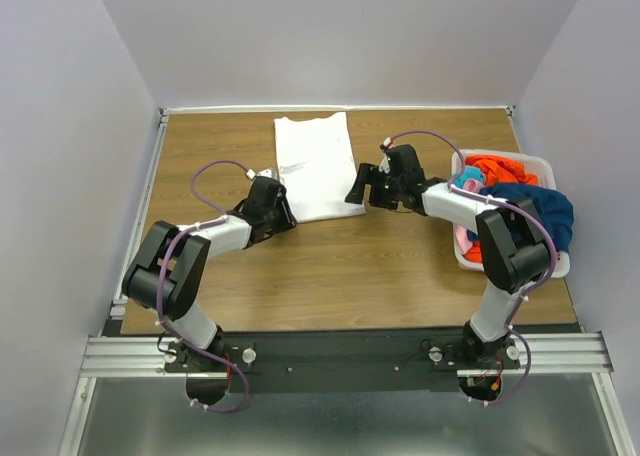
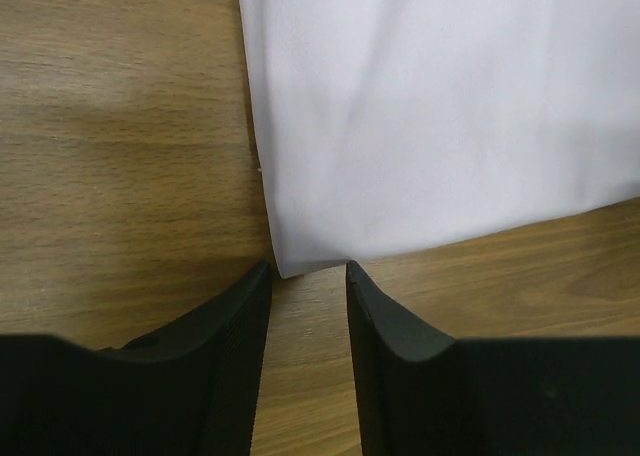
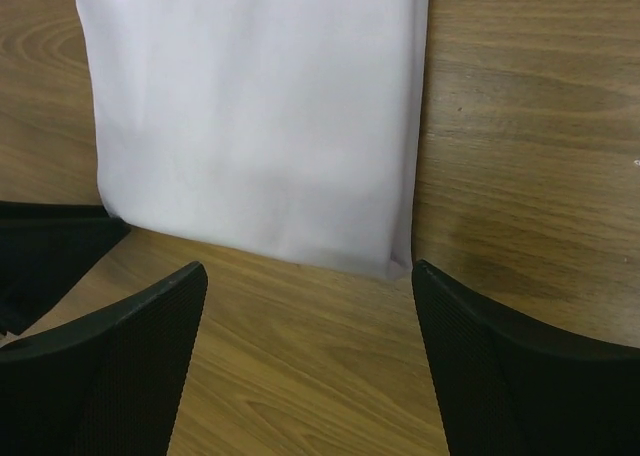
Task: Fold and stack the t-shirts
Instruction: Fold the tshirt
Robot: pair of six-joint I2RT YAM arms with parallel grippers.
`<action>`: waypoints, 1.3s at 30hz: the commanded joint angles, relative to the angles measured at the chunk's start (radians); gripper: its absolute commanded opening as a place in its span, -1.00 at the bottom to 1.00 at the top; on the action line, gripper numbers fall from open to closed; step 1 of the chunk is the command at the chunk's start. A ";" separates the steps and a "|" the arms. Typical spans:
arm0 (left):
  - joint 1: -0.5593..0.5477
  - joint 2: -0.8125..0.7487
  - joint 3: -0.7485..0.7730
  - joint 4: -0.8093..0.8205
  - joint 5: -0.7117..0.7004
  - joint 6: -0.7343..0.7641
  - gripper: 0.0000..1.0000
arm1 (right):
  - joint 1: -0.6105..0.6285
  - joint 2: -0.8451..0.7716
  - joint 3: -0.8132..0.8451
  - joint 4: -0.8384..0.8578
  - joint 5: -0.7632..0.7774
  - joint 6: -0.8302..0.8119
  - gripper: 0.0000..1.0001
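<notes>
A plain white t-shirt (image 1: 315,166) lies flat on the table as a long folded strip, its near edge toward the arms. My left gripper (image 1: 284,216) is open and empty at the strip's near left corner; that corner (image 2: 290,266) lies just ahead of the fingertips. My right gripper (image 1: 356,193) is open wide and empty at the near right corner (image 3: 395,261). The white cloth fills the top of both wrist views (image 2: 440,116) (image 3: 260,116). Orange (image 1: 500,169), dark blue (image 1: 540,208) and pink (image 1: 464,239) shirts lie heaped in the bin.
A white plastic bin (image 1: 562,261) stands at the table's right edge, holding the coloured shirts and a light blue cloth (image 1: 470,180). Grey walls stand to the left, right and back. The left gripper's black finger shows at the left of the right wrist view (image 3: 45,246).
</notes>
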 commanded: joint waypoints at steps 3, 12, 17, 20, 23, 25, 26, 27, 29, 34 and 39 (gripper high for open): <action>0.010 0.059 0.013 0.011 -0.012 -0.003 -0.26 | 0.003 0.041 -0.025 0.006 -0.020 -0.002 0.72; 0.022 0.088 0.032 0.011 -0.001 0.013 -0.92 | 0.003 0.070 -0.022 0.000 -0.022 -0.025 0.47; 0.021 0.085 0.030 0.020 0.002 0.022 -1.00 | 0.003 0.125 0.007 -0.002 -0.034 -0.023 0.15; 0.023 0.074 0.023 0.024 0.004 0.023 -1.00 | 0.003 0.130 0.001 -0.003 -0.013 -0.018 0.01; 0.022 0.056 0.004 0.037 0.005 0.023 -1.00 | 0.003 0.119 -0.022 -0.007 -0.005 -0.022 -0.50; 0.021 0.041 -0.007 0.044 0.005 0.025 -1.00 | 0.003 0.112 -0.036 -0.007 -0.014 -0.026 -0.78; 0.021 0.034 -0.011 0.044 0.005 0.028 -1.00 | 0.003 0.107 -0.042 -0.007 -0.019 -0.026 -0.86; 0.019 0.027 -0.016 0.046 0.037 0.030 -1.00 | 0.001 0.090 -0.059 -0.007 -0.028 -0.025 -0.88; 0.012 -0.007 -0.048 0.050 0.037 0.031 -1.00 | 0.003 0.052 -0.099 -0.005 -0.040 -0.020 -0.99; -0.037 -0.125 -0.143 0.052 0.040 0.010 -1.00 | 0.015 -0.063 -0.211 -0.011 -0.078 -0.011 -0.99; -0.135 -0.315 -0.221 -0.030 -0.079 -0.065 -1.00 | 0.036 -0.260 -0.349 -0.048 -0.129 0.014 -0.99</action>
